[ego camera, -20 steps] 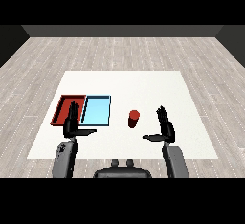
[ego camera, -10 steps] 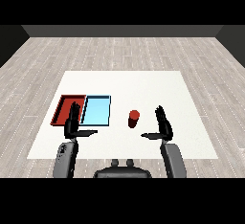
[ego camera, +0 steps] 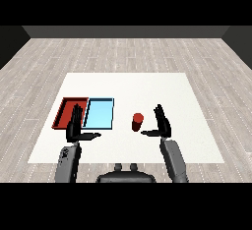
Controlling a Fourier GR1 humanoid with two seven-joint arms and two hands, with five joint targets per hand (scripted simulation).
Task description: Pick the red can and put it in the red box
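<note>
Now: one red can (ego camera: 137, 121) upright | two trays: red tray (ego camera: 66, 112), light blue tray (ego camera: 99, 113) | left hand (ego camera: 75, 126), right hand (ego camera: 161, 123) both released, fingers straight.

We note the left hand (ego camera: 75, 125) covers part of the red tray (ego camera: 66, 111); both forearms are cut off at the bottom edge.

White table (ego camera: 128, 84) on grey plank floor (ego camera: 123, 52) – light blue tray (ego camera: 99, 114) left of centre

1 red can (ego camera: 137, 121), 2 trays: 1 red tray (ego camera: 65, 113) & 1 blue tray (ego camera: 99, 114). 1 table (ego camera: 147, 86). 2 hands: left hand (ego camera: 75, 126), right hand (ego camera: 161, 122).
</note>
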